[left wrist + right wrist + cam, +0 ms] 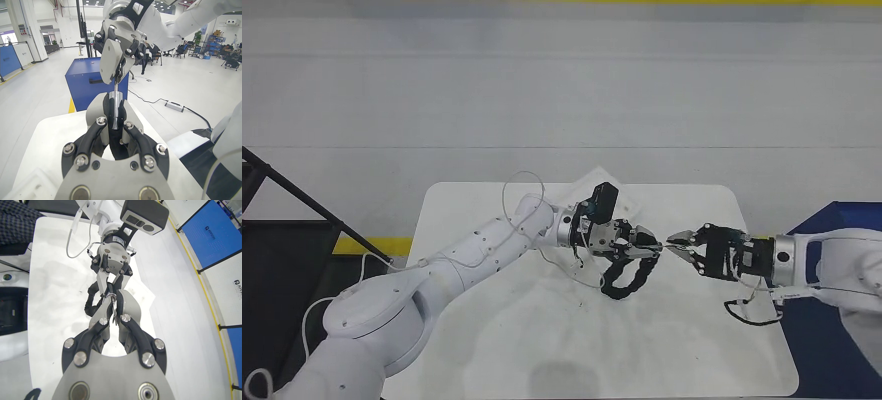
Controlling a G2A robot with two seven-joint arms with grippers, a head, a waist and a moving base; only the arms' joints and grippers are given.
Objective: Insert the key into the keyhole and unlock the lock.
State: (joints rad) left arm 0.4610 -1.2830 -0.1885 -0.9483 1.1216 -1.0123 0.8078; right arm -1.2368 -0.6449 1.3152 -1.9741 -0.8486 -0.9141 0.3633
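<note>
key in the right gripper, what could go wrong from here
The key is pinched only at its head by the right gripper, so it might slip or twist when turned. The lock is held by the left gripper alone; a push off its axis could tilt it and jam the key.

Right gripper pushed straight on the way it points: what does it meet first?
The chrome end of the lock, held in the left gripper. The key in the right gripper meets that end; how deep it sits is unclear, so the fingertips' margin is hard to judge.
</note>
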